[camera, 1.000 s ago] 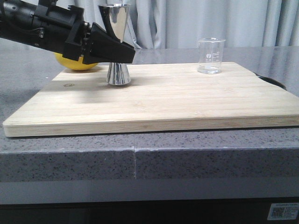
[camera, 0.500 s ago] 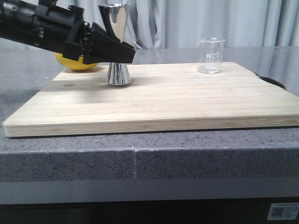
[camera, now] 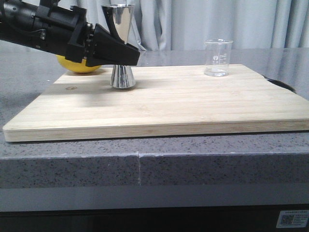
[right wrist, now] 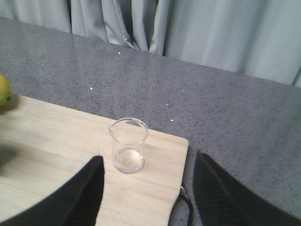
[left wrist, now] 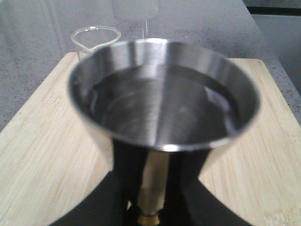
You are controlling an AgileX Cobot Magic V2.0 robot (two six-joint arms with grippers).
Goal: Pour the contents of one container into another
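Observation:
The steel jigger (camera: 120, 29) stands upright on the back left of the wooden board (camera: 169, 106). My left gripper (camera: 130, 53) is shut on its narrow waist, one black finger on each side. In the left wrist view the jigger's (left wrist: 162, 108) upper cup shows what looks like a liquid surface below the rim. The clear glass beaker (camera: 218, 58) stands upright at the back right of the board and looks empty. The right wrist view shows the beaker (right wrist: 128, 146) ahead of my right gripper (right wrist: 148, 188), which is open above the board's right end and apart from the glass.
A yellow lemon (camera: 77, 65) lies behind the left arm at the board's back left corner. A dark curved object (camera: 285, 86) lies on the grey counter by the board's right edge. Grey curtains hang behind the counter.

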